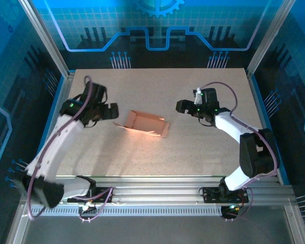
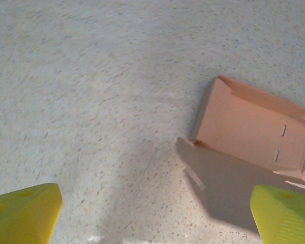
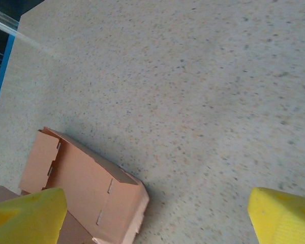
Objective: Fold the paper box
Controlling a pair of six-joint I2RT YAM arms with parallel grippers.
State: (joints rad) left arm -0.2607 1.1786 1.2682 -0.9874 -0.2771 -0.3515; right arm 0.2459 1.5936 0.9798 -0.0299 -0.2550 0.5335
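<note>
salmon paper box (image 1: 144,123) lying free, left gripper (image 1: 114,111) and right gripper (image 1: 180,107) flanking, jaws wide

The left arm rises from its base at the near left and reaches far and rightward, its white forearm ending in a bent wrist. The left gripper (image 1: 112,111) points right toward the middle, its yellow fingers (image 2: 24,213) spread wide apart. The right arm folds at its elbow on the right side and stretches left. The right gripper (image 1: 180,106) faces left, its fingers (image 3: 28,216) equally wide.
</note>
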